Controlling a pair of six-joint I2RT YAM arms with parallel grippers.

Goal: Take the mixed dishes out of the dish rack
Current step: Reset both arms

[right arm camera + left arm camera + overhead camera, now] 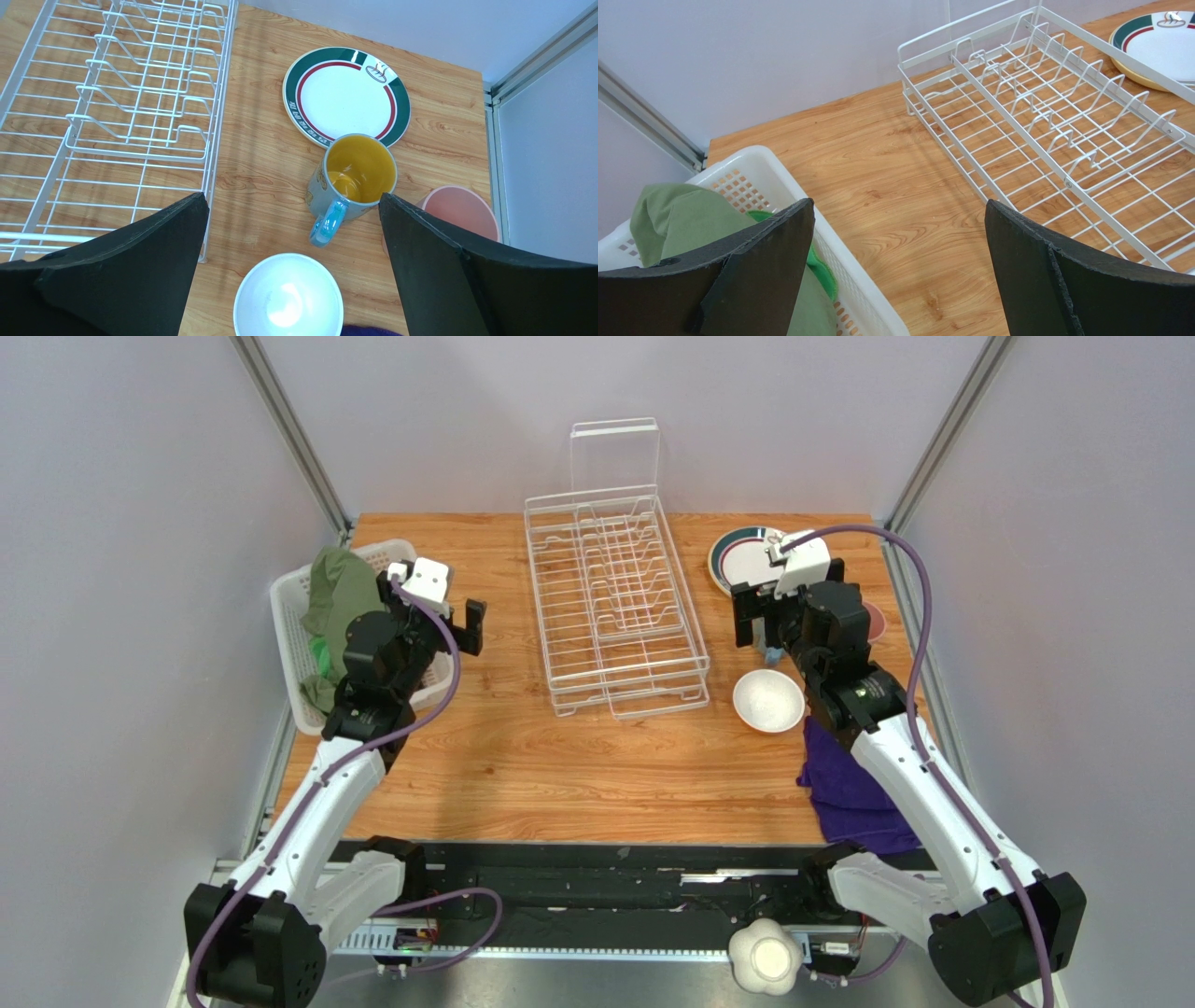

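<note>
The white wire dish rack (613, 602) stands empty mid-table, its clear panel (615, 455) at the far end; it also shows in the left wrist view (1053, 119) and the right wrist view (119, 105). To its right on the table lie the dark-rimmed white plate (347, 94), with a pale yellow rim (1134, 73) under it, the blue mug with yellow inside (354, 175), the pink cup (460, 213) and a bowl with white inside (288, 297). My right gripper (293, 203) is open and empty above the mug and bowl. My left gripper (899, 206) is open and empty left of the rack. I see no small white cup on the table.
A white slatted basket (302, 616) holding green cloth (682, 217) sits at the left table edge. A purple cloth (849, 784) lies at the near right, next to the bowl. A white rounded object (765, 952) rests below the table's front edge.
</note>
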